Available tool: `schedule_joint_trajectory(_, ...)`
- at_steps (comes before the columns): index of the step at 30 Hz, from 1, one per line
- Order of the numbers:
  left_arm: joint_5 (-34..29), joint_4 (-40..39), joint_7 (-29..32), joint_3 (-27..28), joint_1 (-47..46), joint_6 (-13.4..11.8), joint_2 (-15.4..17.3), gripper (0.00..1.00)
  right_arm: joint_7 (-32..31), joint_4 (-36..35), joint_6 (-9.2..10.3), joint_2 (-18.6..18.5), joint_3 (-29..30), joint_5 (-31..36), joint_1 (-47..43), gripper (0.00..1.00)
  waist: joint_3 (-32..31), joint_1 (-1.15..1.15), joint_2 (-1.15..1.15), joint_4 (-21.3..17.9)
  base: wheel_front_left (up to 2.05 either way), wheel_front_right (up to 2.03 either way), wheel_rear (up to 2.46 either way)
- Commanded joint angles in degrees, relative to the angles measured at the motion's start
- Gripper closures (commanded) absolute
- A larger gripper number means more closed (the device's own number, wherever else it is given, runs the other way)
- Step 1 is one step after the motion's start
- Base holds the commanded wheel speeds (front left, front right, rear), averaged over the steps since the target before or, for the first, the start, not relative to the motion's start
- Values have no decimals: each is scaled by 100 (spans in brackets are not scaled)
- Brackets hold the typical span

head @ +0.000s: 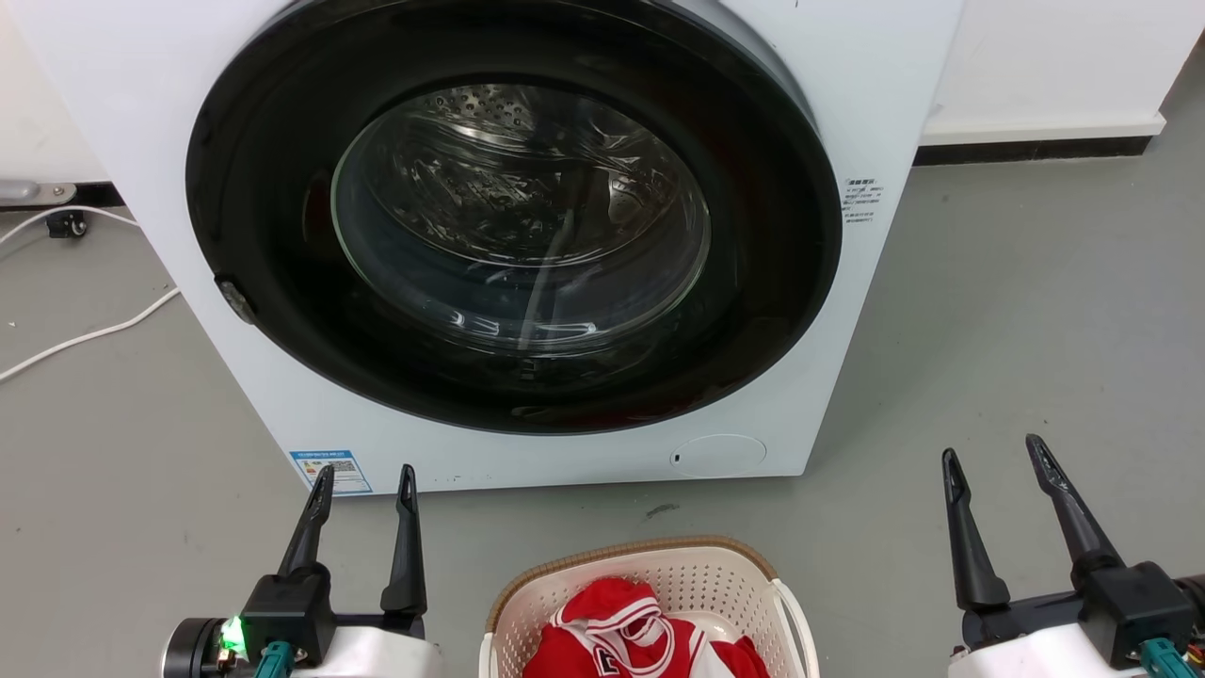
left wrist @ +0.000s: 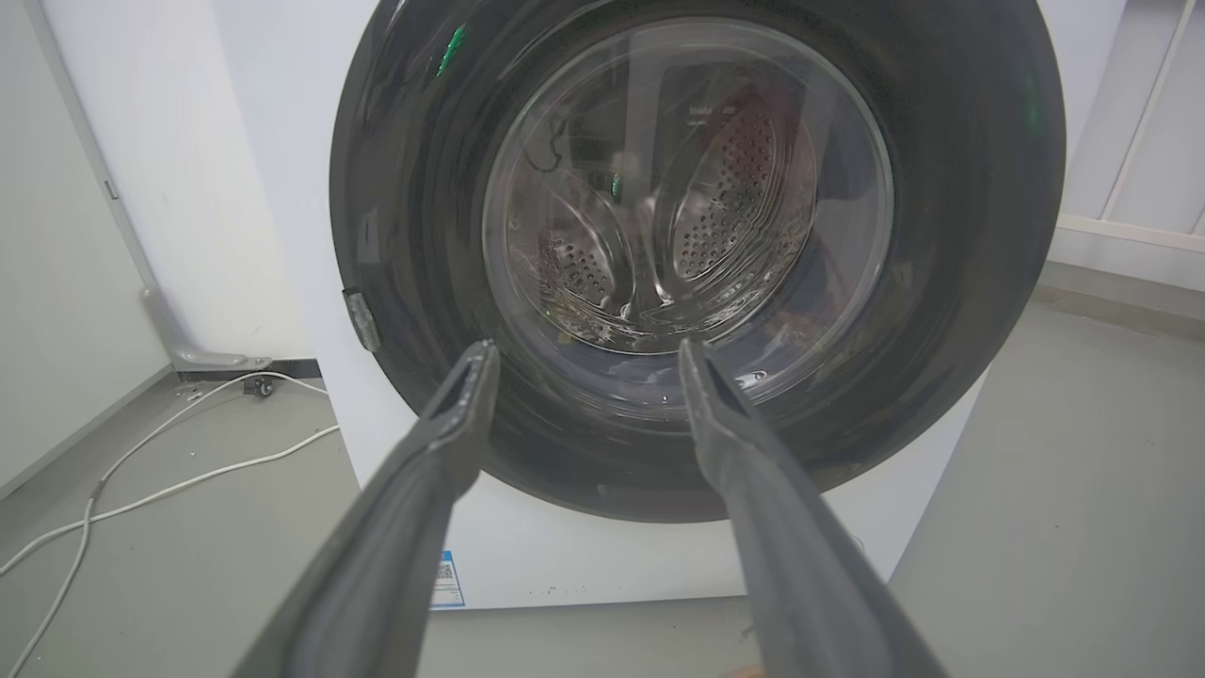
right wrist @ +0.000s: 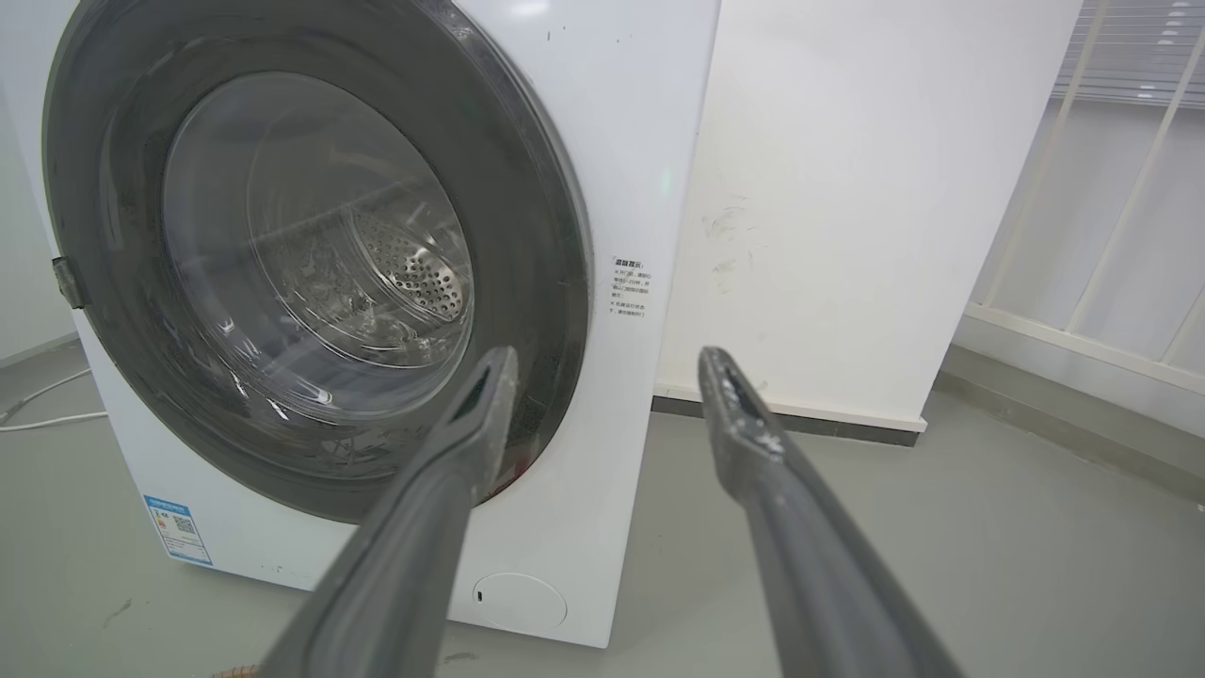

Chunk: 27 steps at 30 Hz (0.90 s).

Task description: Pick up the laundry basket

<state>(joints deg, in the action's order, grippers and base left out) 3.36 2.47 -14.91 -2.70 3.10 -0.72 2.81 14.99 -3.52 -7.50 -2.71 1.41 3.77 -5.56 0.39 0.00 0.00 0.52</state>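
The laundry basket [head: 692, 574], cream-white and perforated with a brown rim band, sits on the floor at the bottom middle of the head view, cut off by the frame edge. Red and white clothing [head: 640, 636] lies inside it. My left gripper [head: 365, 476] stands open to the basket's left, fingers pointing at the washing machine, nothing between them. To the basket's right my right gripper [head: 994, 458] is open and empty too. In the wrist views, the left gripper [left wrist: 584, 353] and the right gripper [right wrist: 607, 363] show spread fingers aimed at the machine.
A white front-loading washing machine [head: 847, 113] with its dark round door [head: 513, 207] shut stands right behind the basket. White cables [head: 85, 334] trail on the grey floor at the left. A white wall panel [right wrist: 847, 188] stands to the machine's right.
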Motion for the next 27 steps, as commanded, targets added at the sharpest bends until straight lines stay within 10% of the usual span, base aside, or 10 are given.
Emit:
schedule_joint_trajectory(1,-25,-28,-44,-1,64,-32,13,0,26,1,2,-31,24,-24,-64,0,-5,0,0,-1,0,0,0)
schedule_joint_trajectory(27,-219,-81,-38,-23,95,-150,13,0,23,69,2,-30,-25,-220,-85,0,-8,0,0,15,0,0,0)
